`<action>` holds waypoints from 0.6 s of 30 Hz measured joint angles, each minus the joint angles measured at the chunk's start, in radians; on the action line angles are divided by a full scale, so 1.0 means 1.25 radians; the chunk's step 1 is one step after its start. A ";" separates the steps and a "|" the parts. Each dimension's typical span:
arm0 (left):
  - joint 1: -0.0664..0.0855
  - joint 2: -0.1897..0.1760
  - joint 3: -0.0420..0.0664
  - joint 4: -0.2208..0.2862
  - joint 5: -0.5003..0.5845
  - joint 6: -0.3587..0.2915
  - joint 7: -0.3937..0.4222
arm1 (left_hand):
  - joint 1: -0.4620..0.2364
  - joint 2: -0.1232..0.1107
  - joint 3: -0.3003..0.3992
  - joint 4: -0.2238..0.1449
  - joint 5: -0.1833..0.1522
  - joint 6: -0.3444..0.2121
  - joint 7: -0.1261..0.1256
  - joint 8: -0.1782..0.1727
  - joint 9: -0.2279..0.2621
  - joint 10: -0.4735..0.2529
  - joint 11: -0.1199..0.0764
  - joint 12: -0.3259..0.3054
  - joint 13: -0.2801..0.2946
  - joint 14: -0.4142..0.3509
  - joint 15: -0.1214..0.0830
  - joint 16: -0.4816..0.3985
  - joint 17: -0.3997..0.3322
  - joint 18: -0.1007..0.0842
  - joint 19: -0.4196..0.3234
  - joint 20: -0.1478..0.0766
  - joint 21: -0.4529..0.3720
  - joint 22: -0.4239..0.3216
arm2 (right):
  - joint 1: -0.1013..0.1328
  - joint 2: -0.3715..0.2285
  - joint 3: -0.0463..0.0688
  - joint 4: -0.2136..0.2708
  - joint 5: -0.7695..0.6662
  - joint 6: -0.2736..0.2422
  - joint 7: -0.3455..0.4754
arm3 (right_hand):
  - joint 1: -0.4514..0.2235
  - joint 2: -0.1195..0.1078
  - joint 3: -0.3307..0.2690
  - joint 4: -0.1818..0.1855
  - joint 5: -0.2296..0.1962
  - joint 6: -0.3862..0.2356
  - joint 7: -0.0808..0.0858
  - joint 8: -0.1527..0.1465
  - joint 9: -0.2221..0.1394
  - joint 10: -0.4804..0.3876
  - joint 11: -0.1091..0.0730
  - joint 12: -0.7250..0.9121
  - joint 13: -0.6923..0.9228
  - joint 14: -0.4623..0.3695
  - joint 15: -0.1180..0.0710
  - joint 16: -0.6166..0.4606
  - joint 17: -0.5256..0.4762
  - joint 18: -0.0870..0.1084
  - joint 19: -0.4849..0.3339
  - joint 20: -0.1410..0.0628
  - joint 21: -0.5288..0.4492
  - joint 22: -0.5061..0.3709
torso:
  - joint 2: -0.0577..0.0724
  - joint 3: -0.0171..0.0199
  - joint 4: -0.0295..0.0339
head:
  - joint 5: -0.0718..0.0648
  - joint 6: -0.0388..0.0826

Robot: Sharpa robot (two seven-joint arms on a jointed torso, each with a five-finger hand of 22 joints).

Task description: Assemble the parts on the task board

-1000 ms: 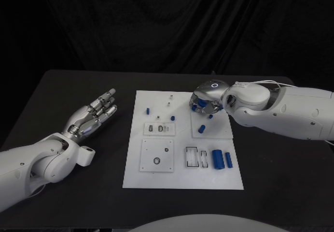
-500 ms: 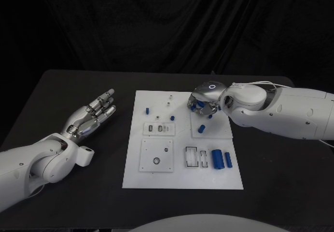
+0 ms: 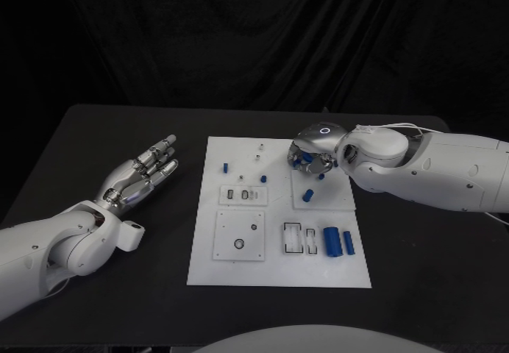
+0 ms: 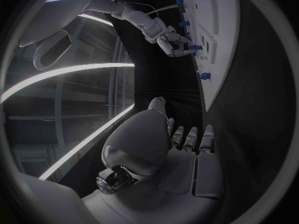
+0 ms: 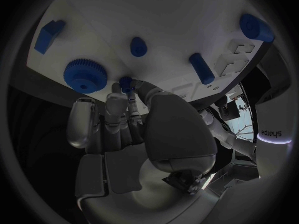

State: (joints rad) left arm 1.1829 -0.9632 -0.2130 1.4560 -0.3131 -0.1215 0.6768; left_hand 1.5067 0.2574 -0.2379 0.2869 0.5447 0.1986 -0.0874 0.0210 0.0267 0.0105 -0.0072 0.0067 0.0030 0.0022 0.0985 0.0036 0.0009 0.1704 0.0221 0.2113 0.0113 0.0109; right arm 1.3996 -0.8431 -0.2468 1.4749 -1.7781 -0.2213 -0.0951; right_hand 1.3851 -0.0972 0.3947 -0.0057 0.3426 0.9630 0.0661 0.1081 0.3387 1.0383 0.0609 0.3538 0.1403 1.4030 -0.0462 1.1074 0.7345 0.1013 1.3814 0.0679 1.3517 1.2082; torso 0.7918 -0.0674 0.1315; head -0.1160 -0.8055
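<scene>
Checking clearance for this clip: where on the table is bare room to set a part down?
Bare table lies between the left robot hand and the task board, and along the board's near edge. The far right corner is crowded: the right robot hand works over blue parts.

The left arm reaches in low, its left hand (image 3: 143, 173) flat and empty, tilted downward, fingers (image 3: 161, 151) straight and close together. The right arm bends in from the other side, its right hand (image 3: 311, 160) turned downward with fingers (image 5: 118, 107) curled, pinching something small and blue.
</scene>
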 measured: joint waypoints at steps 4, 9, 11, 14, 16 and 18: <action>0.000 0.000 0.000 -0.001 0.000 0.001 0.000 | 0.000 0.000 0.000 0.000 0.000 0.003 0.003 0.000 0.000 0.000 0.000 0.000 0.000 0.000 0.000 0.000 0.000 0.000 0.000 0.000 0.003 0.000 | 0.000 -0.003 -0.001 0.003 0.001 -0.012 0.005 | 0.024 0.010 0.002 -0.002 -0.061 0.014 0.008 0.007 0.015 0.012 0.010 0.002 0.006 0.003 0.003 0.004 0.011 0.000 0.000 0.000 0.000 0.007 | 0.000 0.0000 0.0002 | 0.000 0.000; 0.000 0.001 0.000 -0.001 0.000 0.002 0.000 | 0.000 0.000 0.000 0.000 0.000 0.003 0.003 0.000 0.000 0.000 0.000 0.000 0.000 0.000 0.000 0.000 0.000 0.000 0.000 0.000 0.003 0.000 | 0.009 0.005 -0.002 0.005 0.007 -0.032 0.014 | 0.035 0.014 0.003 -0.003 -0.077 0.021 0.023 0.010 0.023 0.019 0.017 -0.005 0.007 0.005 0.005 0.012 0.021 0.000 0.000 0.000 0.002 0.015 | 0.000 0.0000 0.0001 | 0.004 0.002; 0.000 0.002 0.000 -0.001 0.000 0.003 0.000 | 0.000 0.000 0.000 0.000 0.000 0.003 0.003 0.000 0.000 0.000 0.000 0.000 0.000 0.000 0.000 0.000 0.000 0.000 0.000 0.000 0.003 0.000 | 0.020 0.015 -0.001 0.005 0.009 -0.043 0.019 | 0.039 0.016 0.002 -0.003 -0.092 0.021 0.035 0.010 0.028 0.022 0.020 -0.015 0.007 0.007 0.007 0.015 0.027 -0.009 0.000 0.000 0.005 0.020 | 0.000 0.0000 0.0000 | 0.007 0.002; 0.000 0.002 0.000 -0.001 0.000 0.003 0.000 | 0.003 -0.003 0.000 0.000 0.000 0.007 0.007 0.003 0.000 0.000 0.000 0.000 0.000 -0.002 0.002 0.000 0.000 0.000 0.000 0.000 0.003 0.000 | 0.033 0.032 0.000 0.001 0.014 -0.057 0.026 | 0.041 0.018 0.001 -0.001 -0.099 0.022 0.037 0.010 0.034 0.022 0.020 -0.022 0.006 0.007 0.007 0.017 0.032 -0.013 0.000 0.000 0.006 0.023 | 0.000 -0.0002 -0.0004 | 0.007 0.000; 0.000 0.003 0.000 -0.001 0.000 0.003 0.000 | 0.003 -0.003 0.000 0.000 0.000 0.007 0.007 0.003 0.001 0.000 0.000 0.000 0.000 -0.003 0.003 0.000 0.000 0.000 0.000 0.000 0.003 0.000 | 0.038 0.048 0.000 -0.009 0.019 -0.066 0.031 | 0.041 0.018 -0.002 0.002 -0.107 0.026 0.040 0.010 0.037 0.032 0.016 -0.028 0.004 0.011 0.011 0.022 0.041 -0.013 0.003 0.003 0.009 0.028 | 0.000 -0.0002 -0.0004 | 0.007 -0.001; 0.000 0.005 0.000 -0.001 0.000 0.003 0.000 | 0.003 -0.003 0.000 0.000 0.000 0.007 0.007 0.003 0.001 0.000 0.000 0.000 0.000 -0.003 0.003 0.000 0.000 0.000 0.000 0.000 0.003 0.001 | 0.041 0.062 0.001 -0.019 0.024 -0.072 0.035 | 0.041 0.018 -0.002 0.002 -0.107 0.027 0.041 0.010 0.039 0.032 0.016 -0.029 0.002 0.011 0.011 0.026 0.046 -0.013 0.003 0.003 0.009 0.031 | 0.000 -0.0003 -0.0004 | 0.006 -0.002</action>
State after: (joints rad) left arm 1.1829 -0.9574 -0.2130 1.4544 -0.3132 -0.1176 0.6771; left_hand 1.5103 0.2533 -0.2380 0.2868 0.5447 0.2075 -0.0785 0.0250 0.0276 0.0105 -0.0072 0.0067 0.0031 -0.0013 0.1019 0.0036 0.0011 0.1704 0.0221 0.2113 0.0150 0.0117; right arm 1.4503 -0.7657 -0.2461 1.4514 -1.7475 -0.3117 -0.0511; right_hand 1.4361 -0.0749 0.3916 -0.0028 0.2083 0.9964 0.1172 0.1203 0.3881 1.0786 0.0810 0.3181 0.1426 1.4162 -0.0329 1.1403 0.7919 0.0853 1.3854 0.0720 1.3633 1.2470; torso 0.7922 -0.0678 0.1311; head -0.1087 -0.8081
